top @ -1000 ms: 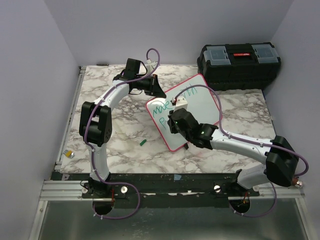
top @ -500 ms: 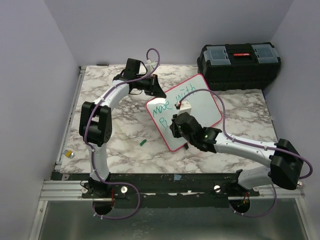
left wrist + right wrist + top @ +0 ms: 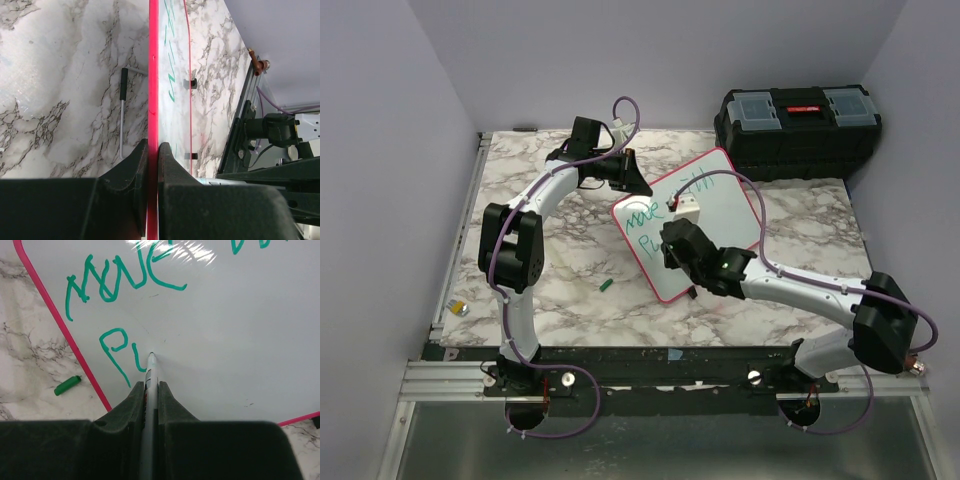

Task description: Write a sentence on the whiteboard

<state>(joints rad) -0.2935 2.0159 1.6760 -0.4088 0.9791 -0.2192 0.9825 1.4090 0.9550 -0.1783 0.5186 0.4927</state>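
Observation:
The whiteboard [image 3: 720,205], white with a pink-red frame, lies tilted in the middle of the marble table and carries green handwriting. My left gripper [image 3: 632,183] is shut on its far left edge; in the left wrist view the pink frame [image 3: 153,90] runs between the jaws. My right gripper [image 3: 672,243] is shut on a grey marker [image 3: 151,371], whose tip rests on the board surface [image 3: 240,340] just right of a green "P" and a second stroke. The top line of writing shows above it in the right wrist view.
A black toolbox [image 3: 798,128] stands at the back right, close to the board's far corner. A green marker cap [image 3: 606,285] lies on the table left of the board, also seen in the right wrist view [image 3: 67,385]. A small yellow object [image 3: 460,308] sits at the left edge.
My right gripper moved a little down and right and then back up-left over the board's lower left part. The left gripper and the board have stayed put.

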